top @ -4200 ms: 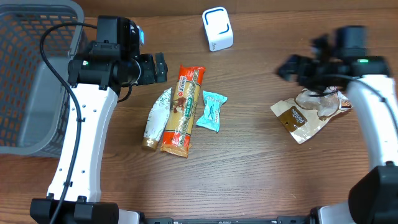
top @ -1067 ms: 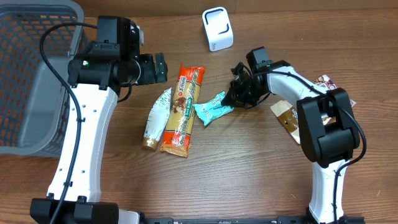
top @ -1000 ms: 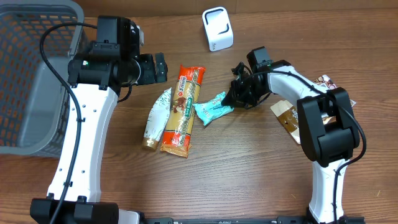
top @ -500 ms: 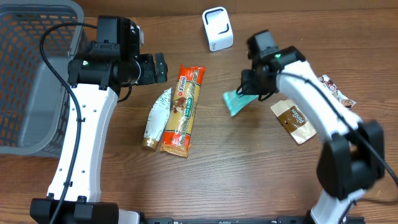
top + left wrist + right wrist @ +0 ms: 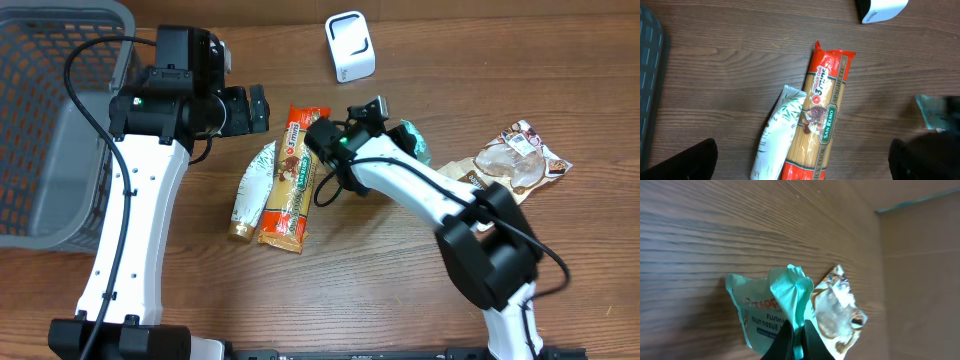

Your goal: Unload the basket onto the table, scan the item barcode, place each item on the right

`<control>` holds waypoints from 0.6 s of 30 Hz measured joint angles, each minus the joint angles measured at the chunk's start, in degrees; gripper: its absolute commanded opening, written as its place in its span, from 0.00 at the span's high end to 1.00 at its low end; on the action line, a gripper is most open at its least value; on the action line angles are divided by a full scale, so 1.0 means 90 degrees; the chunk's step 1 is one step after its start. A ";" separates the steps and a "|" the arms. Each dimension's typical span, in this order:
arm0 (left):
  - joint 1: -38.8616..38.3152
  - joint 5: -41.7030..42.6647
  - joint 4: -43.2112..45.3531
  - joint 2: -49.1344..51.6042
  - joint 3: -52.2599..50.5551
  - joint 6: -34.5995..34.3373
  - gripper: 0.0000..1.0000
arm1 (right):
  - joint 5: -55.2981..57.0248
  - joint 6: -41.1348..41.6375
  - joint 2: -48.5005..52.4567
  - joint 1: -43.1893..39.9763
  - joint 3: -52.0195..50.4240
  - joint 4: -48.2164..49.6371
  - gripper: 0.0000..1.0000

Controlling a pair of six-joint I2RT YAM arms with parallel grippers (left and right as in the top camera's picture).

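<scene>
My right gripper (image 5: 398, 128) is shut on a teal tissue packet (image 5: 417, 142) and holds it off the table, below and to the right of the white scanner (image 5: 349, 45). In the right wrist view the black fingertips (image 5: 790, 336) pinch the packet's crimped edge (image 5: 790, 287), and its printed face (image 5: 757, 317) hangs toward the wood. My left gripper (image 5: 256, 108) is open and hovers above the top of the pasta pack. The scanner's corner (image 5: 882, 9) shows at the top of the left wrist view.
A red pack of spaghetti (image 5: 293, 180) and a white pouch (image 5: 252, 190) lie side by side left of centre. A brown and clear snack bag (image 5: 510, 165) lies at the right. A grey basket (image 5: 60, 120) stands at the left edge.
The right gripper lifted the teal packet from beside the spaghetti and carried it up and right. The right arm has since swung round, with the packet still held. The left arm has not moved.
</scene>
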 measured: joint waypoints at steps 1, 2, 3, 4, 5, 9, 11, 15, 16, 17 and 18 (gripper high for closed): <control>0.0000 0.0000 0.0000 0.0000 0.0000 0.0000 0.00 | 0.0121 0.0000 0.0104 0.0000 -0.0002 0.0015 0.96; 0.0000 0.0000 0.0000 0.0000 0.0000 0.0000 0.00 | 0.0204 0.0015 0.0187 0.0017 -0.0012 0.0056 0.96; 0.0000 0.0000 0.0000 0.0000 0.0000 -0.0002 0.00 | 0.0250 0.0017 0.0226 0.0046 -0.0017 0.0107 0.96; 0.0000 0.0000 0.0000 0.0000 0.0000 0.0000 0.00 | 0.0250 0.0017 0.0228 0.0087 -0.0022 0.0180 0.96; 0.0000 0.0000 0.0000 0.0000 0.0000 0.0000 0.00 | 0.0206 -0.0002 0.0228 0.0158 -0.0022 0.0282 0.93; 0.0000 0.0000 0.0002 0.0000 0.0000 0.0000 0.00 | -0.0690 -0.0464 0.0226 0.0571 -0.0022 0.0534 0.46; 0.0000 0.0000 0.0000 0.0000 0.0000 0.0000 0.00 | -0.1477 -0.0925 0.0226 0.0755 -0.0022 0.0498 0.47; 0.0000 0.0000 0.0000 0.0000 0.0000 0.0000 0.00 | -0.2936 -0.1491 0.0226 0.1030 -0.0022 0.0537 0.43; 0.0000 0.0000 0.0000 0.0000 0.0000 0.0000 0.00 | -0.3164 -0.1588 0.0226 0.1049 -0.0022 0.0544 0.43; 0.0000 0.0000 0.0000 0.0000 0.0000 0.0000 0.00 | -0.3383 -0.1673 0.0226 0.1061 -0.0022 0.0544 0.43; 0.0000 0.0000 0.0000 0.0000 0.0000 0.0000 0.00 | -0.3570 -0.1702 0.0226 0.1059 -0.0022 0.0542 0.43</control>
